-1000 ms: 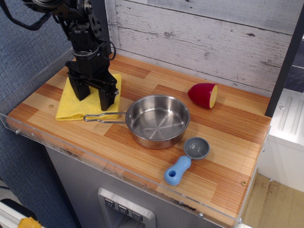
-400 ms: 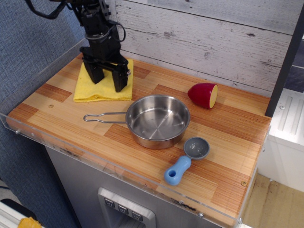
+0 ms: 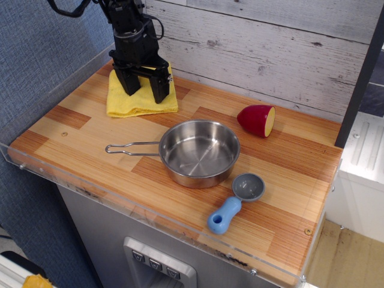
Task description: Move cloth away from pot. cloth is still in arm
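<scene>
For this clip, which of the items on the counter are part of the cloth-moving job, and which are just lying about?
Part of the job:
- yellow cloth, back left, under the hand
- steel pot, centre, wire handle pointing left
- hand, fingers down on the cloth

Just lying about:
- red halved vegetable, right of the pot
- grey scoop with blue handle, front right

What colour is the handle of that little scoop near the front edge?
The scoop's handle is light blue and its bowl is grey, seen clearly in the only view, the overhead camera.

Wooden counter [image 3: 282, 180], yellow cloth [image 3: 141, 102], steel pot [image 3: 198, 153], blue-handled scoop [image 3: 237, 201], red fruit half [image 3: 257, 120]
</scene>
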You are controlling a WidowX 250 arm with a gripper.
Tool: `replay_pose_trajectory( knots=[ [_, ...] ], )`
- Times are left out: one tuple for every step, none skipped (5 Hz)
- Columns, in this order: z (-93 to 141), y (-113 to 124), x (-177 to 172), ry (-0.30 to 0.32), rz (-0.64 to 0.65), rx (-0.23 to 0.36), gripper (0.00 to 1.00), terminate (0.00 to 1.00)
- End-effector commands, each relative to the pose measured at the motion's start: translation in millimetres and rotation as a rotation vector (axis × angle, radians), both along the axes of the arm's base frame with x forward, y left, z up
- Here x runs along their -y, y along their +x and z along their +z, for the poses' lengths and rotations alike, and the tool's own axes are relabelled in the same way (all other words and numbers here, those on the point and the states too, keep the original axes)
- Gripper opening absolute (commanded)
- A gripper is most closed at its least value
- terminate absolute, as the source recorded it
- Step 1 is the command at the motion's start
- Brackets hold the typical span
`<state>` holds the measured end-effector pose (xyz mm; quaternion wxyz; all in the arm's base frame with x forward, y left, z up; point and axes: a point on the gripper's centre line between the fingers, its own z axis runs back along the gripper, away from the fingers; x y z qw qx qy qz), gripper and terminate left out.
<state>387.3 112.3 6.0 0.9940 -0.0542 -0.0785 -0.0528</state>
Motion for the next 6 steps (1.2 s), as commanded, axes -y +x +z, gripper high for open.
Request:
replay_pose_trajectory(
  knots=[
    [13,-6,37,-0.072,-0.038,-0.030,1.00,0.00],
    [43,-1,54,-0.079,-0.052,-0.014,1.00,0.00],
    [72,3,60,-0.068,-0.058,-0.008,1.00,0.00],
    [94,1,62,-0.049,-0.053,-0.007,1.00,0.00],
    [109,-2,68,-0.013,-0.056,-0.008,1.00,0.00],
    [114,-5,77,0.037,-0.058,-0.041,1.00,0.00]
  ],
)
